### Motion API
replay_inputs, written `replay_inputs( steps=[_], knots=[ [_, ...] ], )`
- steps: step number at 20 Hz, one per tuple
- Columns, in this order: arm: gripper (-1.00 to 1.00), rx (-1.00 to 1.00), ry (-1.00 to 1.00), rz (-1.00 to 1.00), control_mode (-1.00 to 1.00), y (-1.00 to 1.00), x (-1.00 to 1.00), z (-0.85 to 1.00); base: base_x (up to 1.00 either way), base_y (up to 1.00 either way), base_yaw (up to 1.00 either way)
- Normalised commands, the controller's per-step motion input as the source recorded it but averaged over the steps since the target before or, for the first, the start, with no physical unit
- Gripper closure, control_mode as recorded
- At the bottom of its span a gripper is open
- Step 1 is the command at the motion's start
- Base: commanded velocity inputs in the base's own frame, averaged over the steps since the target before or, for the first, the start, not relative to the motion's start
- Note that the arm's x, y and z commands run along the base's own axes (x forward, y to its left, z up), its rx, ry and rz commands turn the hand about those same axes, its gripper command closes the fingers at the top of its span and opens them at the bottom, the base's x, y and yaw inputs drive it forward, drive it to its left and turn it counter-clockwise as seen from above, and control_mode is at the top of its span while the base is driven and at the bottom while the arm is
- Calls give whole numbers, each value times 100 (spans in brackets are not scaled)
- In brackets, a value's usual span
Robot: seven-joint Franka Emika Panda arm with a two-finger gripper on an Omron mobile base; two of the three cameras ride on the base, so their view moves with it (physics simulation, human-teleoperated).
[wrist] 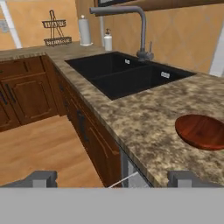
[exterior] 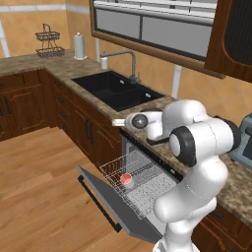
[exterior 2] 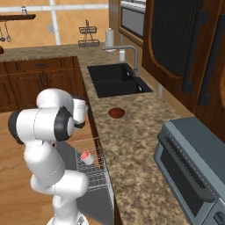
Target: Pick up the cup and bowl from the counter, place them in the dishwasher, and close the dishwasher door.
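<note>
Bowl [wrist: 202, 131] lies on the counter [wrist: 144, 118] at the frame's right, above and right of the spread, empty claw [wrist: 113, 178]. Cup [exterior: 127, 179] stands in the rack [exterior: 140, 184].

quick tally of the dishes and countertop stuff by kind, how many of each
cup: 1, in the dishwasher rack
bowl: 1, on the counter
paper towel roll: 1
soap bottle: 1
wire rack: 1
toaster oven: 1
total: 6
</note>
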Motion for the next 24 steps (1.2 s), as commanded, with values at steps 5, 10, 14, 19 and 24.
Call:
replay_inputs(
  steps=[5, 10, 14, 19, 24],
  knots=[
    [-100, 0, -2, -2, -100, 0, 2, 100, 0, 0, 0],
    [-100, 3, 10, 0, -100, -24, -10, 100, 0, 0, 0],
    [-100, -3, 41, 0, -100, -35, -8, 100, 0, 0, 0],
    [-100, -2, 33, 4, -100, -28, -12, 100, 0, 0, 0],
    [-100, -3, 20, 7, -100, -17, -7, 100, 0, 0, 0]
  ],
)
